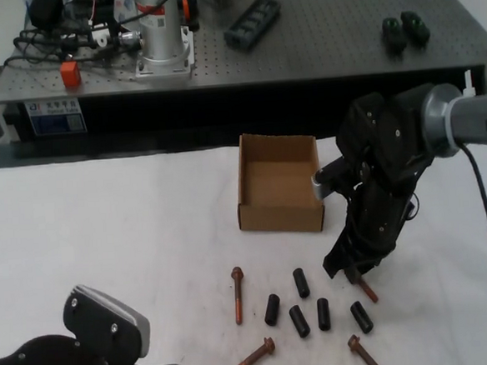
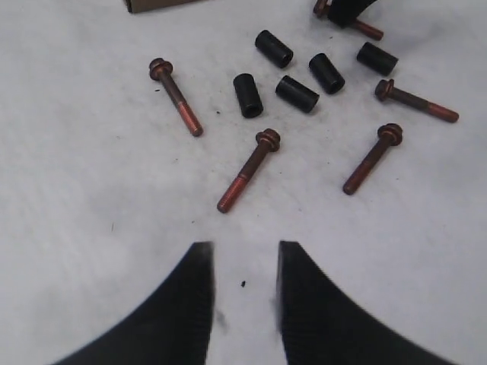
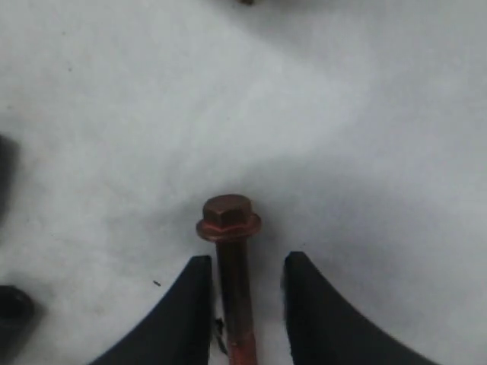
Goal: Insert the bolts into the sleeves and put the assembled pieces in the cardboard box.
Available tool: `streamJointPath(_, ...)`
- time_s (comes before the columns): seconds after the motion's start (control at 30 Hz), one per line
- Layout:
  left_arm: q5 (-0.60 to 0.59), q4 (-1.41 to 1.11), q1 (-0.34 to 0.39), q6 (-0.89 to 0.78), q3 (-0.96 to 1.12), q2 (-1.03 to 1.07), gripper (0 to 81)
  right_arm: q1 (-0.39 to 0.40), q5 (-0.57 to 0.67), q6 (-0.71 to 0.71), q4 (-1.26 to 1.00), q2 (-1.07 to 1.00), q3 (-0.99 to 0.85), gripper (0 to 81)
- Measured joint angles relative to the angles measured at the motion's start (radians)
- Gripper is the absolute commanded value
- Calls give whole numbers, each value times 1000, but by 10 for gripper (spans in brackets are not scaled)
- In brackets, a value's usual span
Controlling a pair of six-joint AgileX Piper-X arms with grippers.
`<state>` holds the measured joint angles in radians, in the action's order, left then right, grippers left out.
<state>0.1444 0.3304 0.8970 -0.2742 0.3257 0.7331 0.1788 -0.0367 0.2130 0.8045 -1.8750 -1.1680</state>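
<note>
The bolt (image 3: pixel 233 281) we are after lies flat on the white cloth, right inside the right gripper (image 3: pixel 249 258). Its shank runs back between the two fingers and its hex head sticks out just past the fingertips. The long axis therefore lies along the gripper's reach, so the fingers would close across the shank, which we judge is what a pickup needs. The fingers stand apart. One is almost against the shank and the other leaves a clear gap, so nothing is clamped yet.

To one side of this gripper lie the sleeves (image 2: pixel 297 93), five black tubes on their sides, with four more bolts (image 2: pixel 249 170) among them. The cardboard box (image 1: pixel 281 217) sits near, beyond the gripper, and nothing is in it.

The left gripper (image 2: pixel 243 304) hovers well apart, on the far side of the scatter, fingers spread and holding nothing. The right arm is plainly the nearer.

A label (image 1: pixel 55 116) on the rear bench's front carries print we cannot read.
</note>
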Motion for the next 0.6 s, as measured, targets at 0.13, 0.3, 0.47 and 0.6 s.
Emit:
streamJointPath(0.13, -30, -8, 0, 0, 0, 4, 216, 0, 0, 0, -1, -25, 1, 239)
streamJointPath(0.3, -58, -14, 0, 0, 1, 33, 216, 0, 0, 0, -2, -35, -9, 91)
streamJointPath(0.47, -144, -30, -15, 0, 10, 122, 216, 0, 5, 1, -2, -35, -11, 27)
streamJointPath(0.6, -195, -30, -55, 52, 78, 244, 216, -9, 49, 1, -2, -24, -11, 27)
